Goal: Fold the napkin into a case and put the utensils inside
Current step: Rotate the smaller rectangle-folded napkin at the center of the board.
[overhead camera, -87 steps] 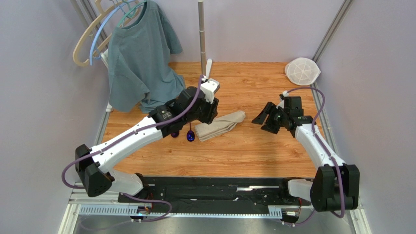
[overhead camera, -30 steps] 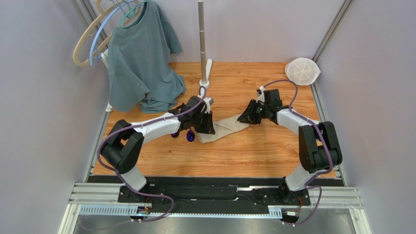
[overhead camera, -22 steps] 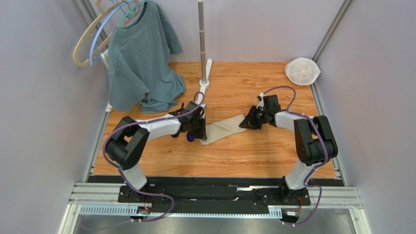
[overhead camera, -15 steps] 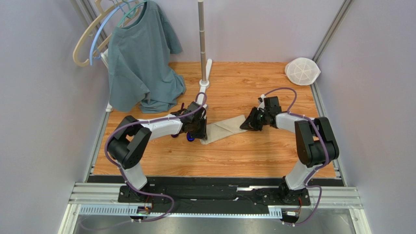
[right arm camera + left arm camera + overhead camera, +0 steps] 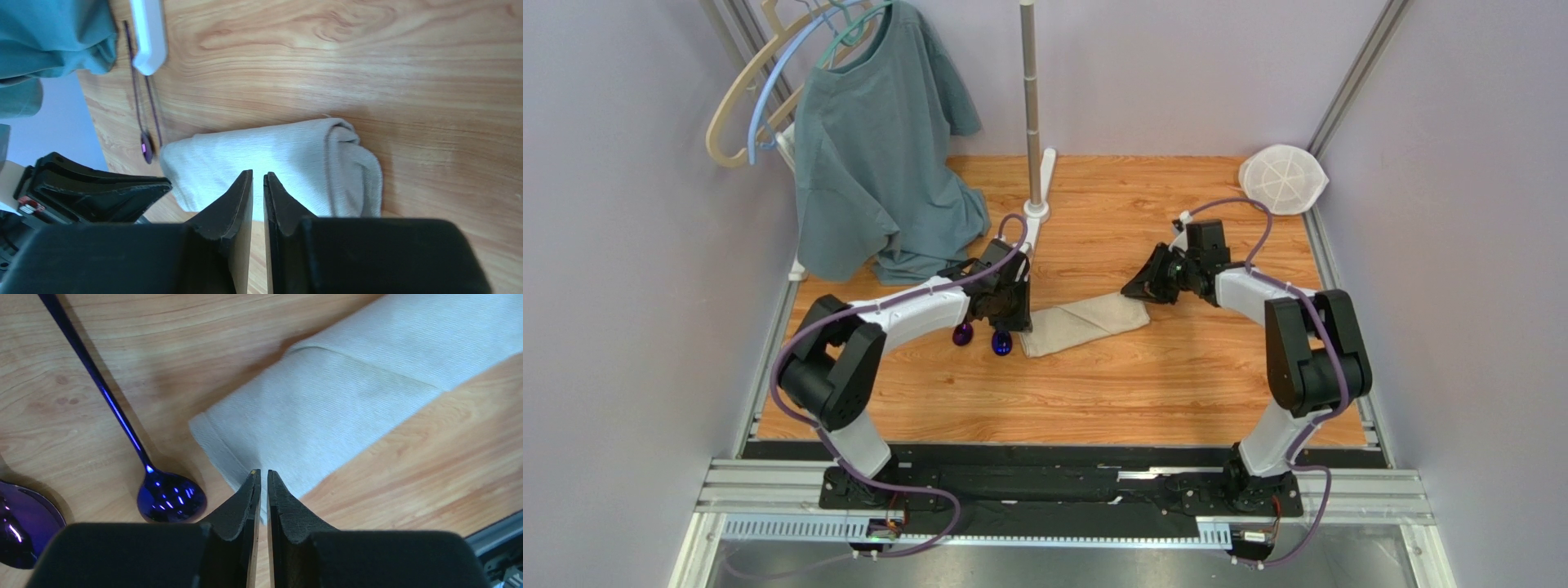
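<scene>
While both arms reach inward over the table (image 5: 1136,392), the case (image 5: 1085,324) lies flat near its centre. It is a narrow folded beige oblong running roughly from 8 o'clock to 2 o'clock. The left wrist view shows one layer lapped over another. The right wrist view shows its far end as a rounded fold.

Spoons (image 5: 1001,344): both lie on bare wood outside the case, at its 9 o'clock end. In the left wrist view one bowl sits just beside the case's corner, with a strip of wood between them, and its handle runs off toward 11 o'clock. The second bowl is cut by the frame edge at 8 o'clock.

Left gripper (image 5: 1011,321): positioned over the case's 9 o'clock end. Its own camera shows the fingers drawn together to a thin slit with nothing between them. The tips stand over the cloth's edge, and contact cannot be judged.

Right gripper (image 5: 1136,289): positioned at the case's 2 o'clock end. It is likewise clenched to a slit and empty. Whether it touches the cloth cannot be told.

Other items: a T-shirt (image 5: 873,147) hangs at the table's 11 o'clock, a pole (image 5: 1028,86) stands at 12 o'clock, and a mesh disc (image 5: 1284,179) lies in the 1 o'clock corner.
</scene>
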